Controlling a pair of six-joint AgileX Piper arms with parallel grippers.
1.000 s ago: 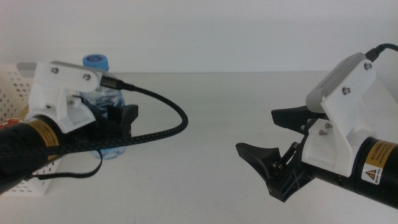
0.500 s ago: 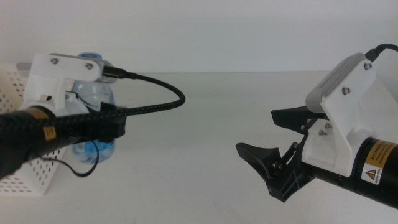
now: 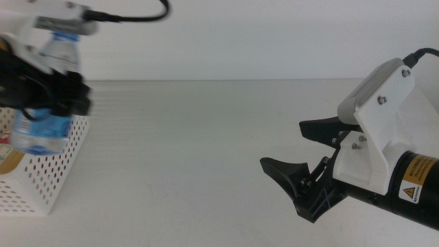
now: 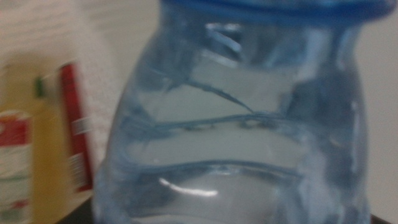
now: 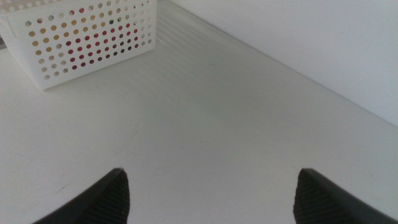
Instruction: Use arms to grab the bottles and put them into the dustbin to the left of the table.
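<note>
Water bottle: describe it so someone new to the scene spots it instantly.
Find the white perforated dustbin at the table's left edge. Above it the left gripper holds a small clear water bottle. Unlike the red can and yellow bottle in the bin, it is blue-tinted with a blue cap.

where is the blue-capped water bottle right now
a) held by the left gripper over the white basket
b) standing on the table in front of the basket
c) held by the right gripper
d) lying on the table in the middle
a: the left gripper is shut on the water bottle, holding it above the white basket, while the right gripper waits open and empty.
</note>
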